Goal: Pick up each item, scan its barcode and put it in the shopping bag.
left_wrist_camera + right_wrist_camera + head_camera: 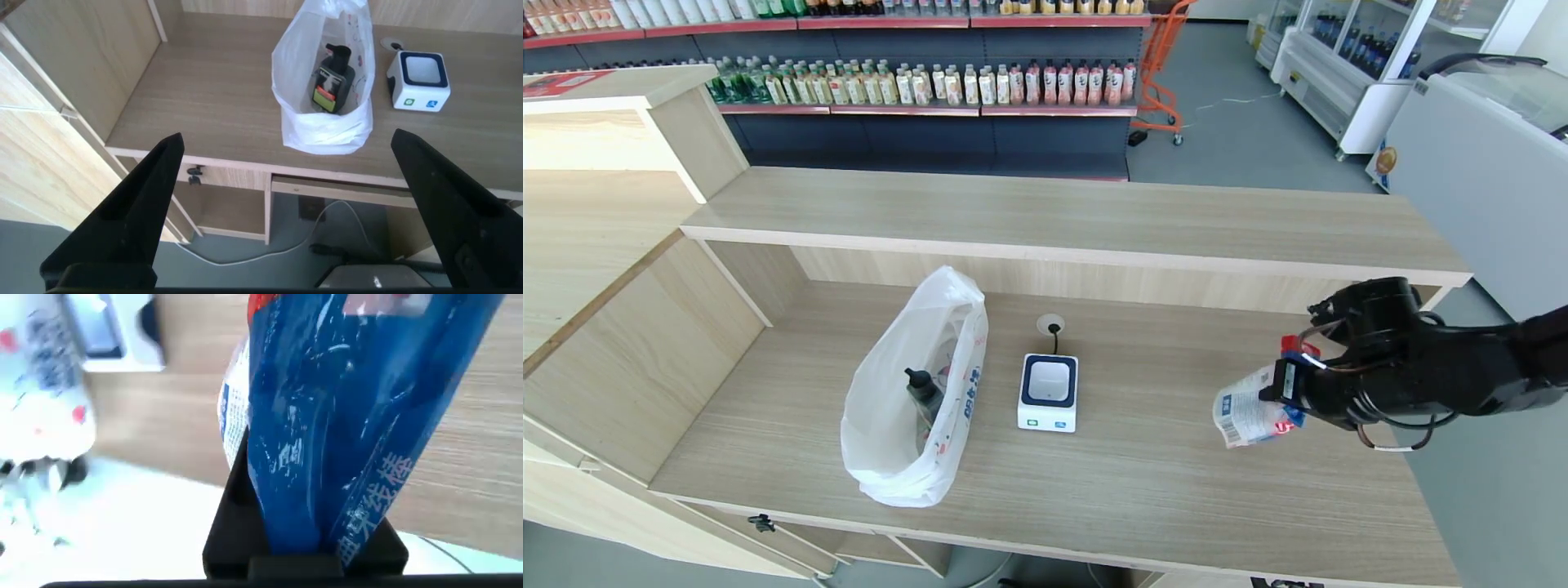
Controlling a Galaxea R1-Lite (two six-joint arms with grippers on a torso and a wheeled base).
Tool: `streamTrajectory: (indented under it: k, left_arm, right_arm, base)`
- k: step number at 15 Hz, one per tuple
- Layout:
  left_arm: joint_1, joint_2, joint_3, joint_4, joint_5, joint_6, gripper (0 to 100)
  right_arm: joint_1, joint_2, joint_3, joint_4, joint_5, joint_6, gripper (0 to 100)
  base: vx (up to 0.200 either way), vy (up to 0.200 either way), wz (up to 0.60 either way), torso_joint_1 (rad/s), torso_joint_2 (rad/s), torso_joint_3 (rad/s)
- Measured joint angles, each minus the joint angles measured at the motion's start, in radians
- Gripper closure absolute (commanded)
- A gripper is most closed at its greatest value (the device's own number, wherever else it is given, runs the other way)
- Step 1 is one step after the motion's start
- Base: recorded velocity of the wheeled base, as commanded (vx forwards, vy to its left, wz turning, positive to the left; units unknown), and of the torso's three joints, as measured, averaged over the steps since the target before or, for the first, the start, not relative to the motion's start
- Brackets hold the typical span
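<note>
Grips a blue-and-white pouch (1245, 418) in the right pincer (1286, 394) over the bench's (1135, 490) right end, well apart from the scanner (1048, 392). Holds the left pincer (286, 151) wide open off the front edge. Shows a pump bottle (923, 390) inside the shopping bag (886, 445) beside the scanner.

The counter (1143, 474) was matt, smooth wood-grain. The shopping bag (882, 441) was thin, crinkled, translucent white plastic, and the scanner (1048, 392) was smooth plastic with a glossy window. The pouch (351, 416) was glossy, wrinkled blue film.
</note>
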Motion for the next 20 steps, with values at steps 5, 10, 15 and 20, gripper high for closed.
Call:
streamTrajectory:
  k: [5, 10, 15, 20]
  left_arm:
    - [0.0, 0.0, 0.0, 0.0, 0.0, 0.0, 0]
    - [0.0, 0.0, 0.0, 0.0, 0.0, 0.0, 0]
    - [0.0, 0.0, 0.0, 0.0, 0.0, 0.0, 0]
    - [0.0, 0.0, 0.0, 0.0, 0.0, 0.0, 0]
  right_arm:
    - [-0.077, -0.304, 0.29, -0.139, 0.751, -0.446, 100]
    - [0.099, -0.412, 0.336, -0.146, 0.761, -0.426, 100]
    - [0.146, -0.435, 0.324, -0.153, 0.756, -0.257, 100]
    - [0.224, -0.437, 0.314, -0.153, 0.646, -0.233, 100]
  base:
    - [0.0, 0.0, 0.0, 0.0, 0.0, 0.0]
    - [0.0, 0.0, 0.0, 0.0, 0.0, 0.0]
    - [0.0, 0.0, 0.0, 0.0, 0.0, 0.0]
    - [0.0, 0.0, 0.0, 0.0, 0.0, 0.0]
